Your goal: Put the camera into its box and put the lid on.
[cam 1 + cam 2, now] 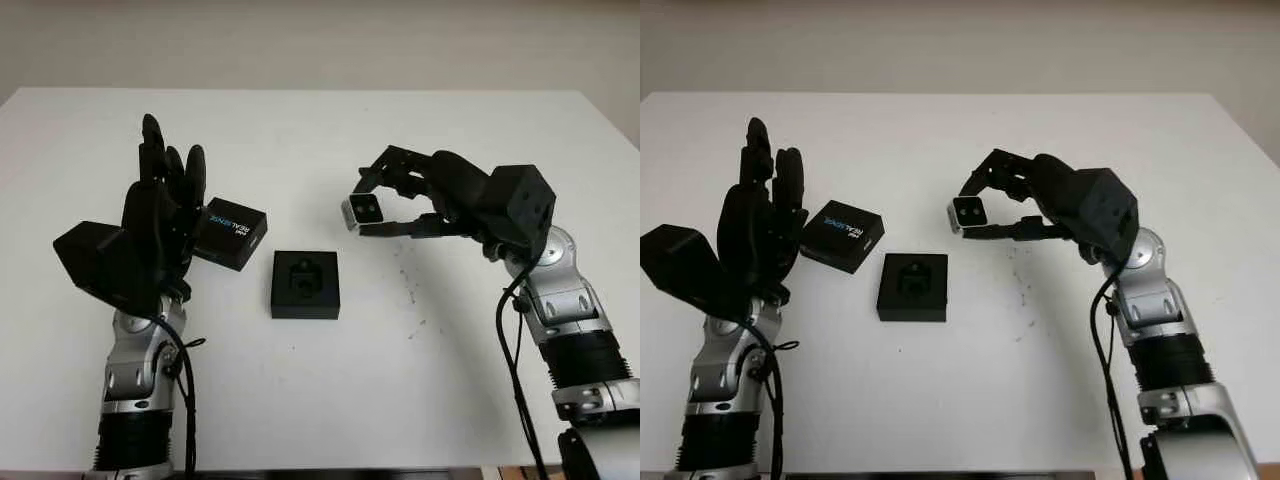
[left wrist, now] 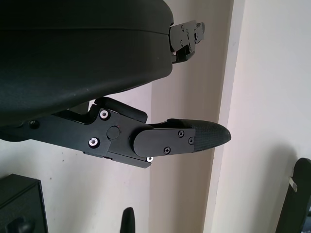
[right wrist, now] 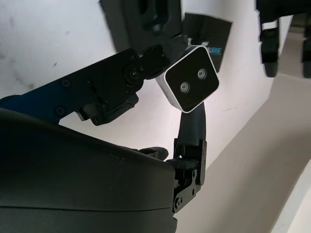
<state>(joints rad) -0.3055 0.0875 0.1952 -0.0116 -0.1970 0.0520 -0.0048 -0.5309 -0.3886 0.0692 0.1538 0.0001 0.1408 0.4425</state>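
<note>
Rising from the near edge of the white table (image 1: pixel 330 400), both arms reach over it, one on each side. Between them, nearest the robot, the black box (image 1: pixel 305 284) sits open on the tabletop, its moulded insert facing up with nothing in it. Just beyond it and to its left lies the lid (image 1: pixel 231 233), a flat black piece with blue and white lettering, tilted at an angle to the box and a little apart from it.

At the lid's left edge, the left hand (image 1: pixel 160 215) stands upright with its fingers pointing away from the robot; it is open and holds nothing. Whether it touches the lid cannot be told.

On the other side, the right hand (image 1: pixel 405 195) is raised above the table, beyond the box and to its right. Its fingers are closed around the camera (image 1: pixel 362 210), a small silver-edged block with a dark face and two round lenses. In the right wrist view the camera (image 3: pixel 191 77) is pinched between the fingertips (image 3: pixel 192 121), its lens face turned toward the wrist.
</note>
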